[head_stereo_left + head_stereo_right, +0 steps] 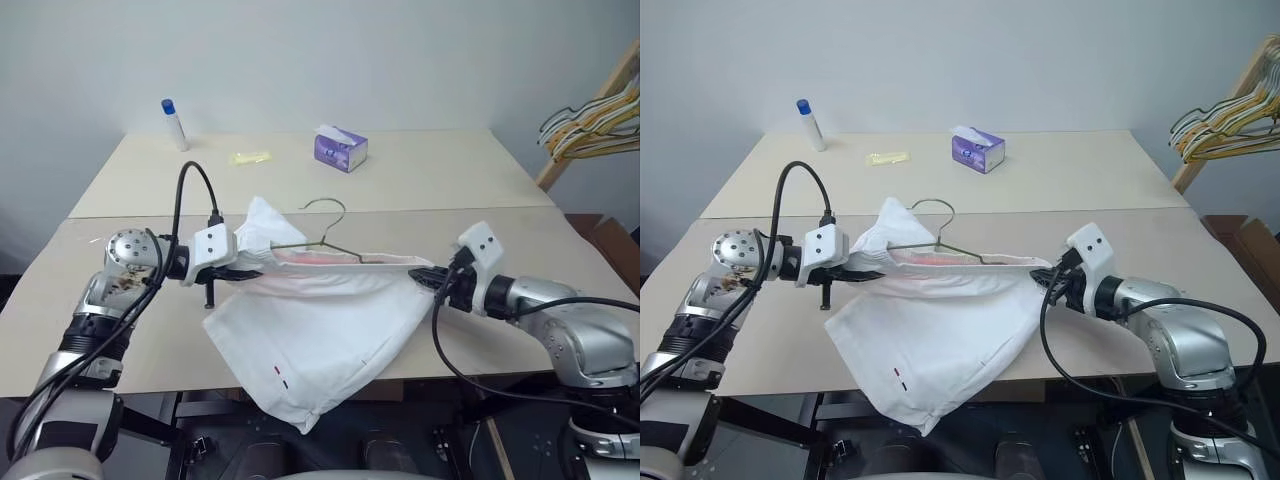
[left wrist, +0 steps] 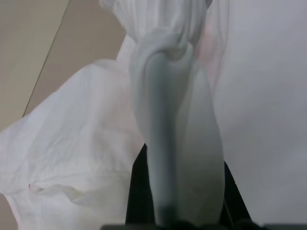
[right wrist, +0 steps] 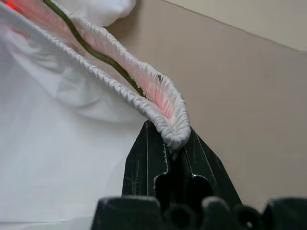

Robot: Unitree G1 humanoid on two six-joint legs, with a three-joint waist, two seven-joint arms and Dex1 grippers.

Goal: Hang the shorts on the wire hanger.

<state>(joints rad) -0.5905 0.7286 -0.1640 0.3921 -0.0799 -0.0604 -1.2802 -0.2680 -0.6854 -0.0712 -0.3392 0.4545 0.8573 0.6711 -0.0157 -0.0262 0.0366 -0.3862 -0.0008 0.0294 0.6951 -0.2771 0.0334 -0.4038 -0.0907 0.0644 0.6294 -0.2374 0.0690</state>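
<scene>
The white shorts (image 1: pixel 315 335) hang stretched between my two grippers over the front of the table (image 1: pixel 560 235), with the legs drooping past its front edge. The wire hanger (image 1: pixel 325 240) sits inside the gathered waistband, and its hook rises above the fabric. My left gripper (image 1: pixel 243 268) is shut on the waistband's left end, where bunched cloth (image 2: pixel 172 96) covers its fingers. At the waistband's right end, my right gripper (image 3: pixel 175 141) is shut on the elastic edge. The thin wire (image 3: pixel 91 50) runs along the inside of the waistband.
A purple tissue box (image 1: pixel 341 149), a white bottle with a blue cap (image 1: pixel 174 124) and a small yellow item (image 1: pixel 249 157) stand at the back of the table. A bunch of pale hangers (image 1: pixel 590 120) hangs on a wooden rack at the far right.
</scene>
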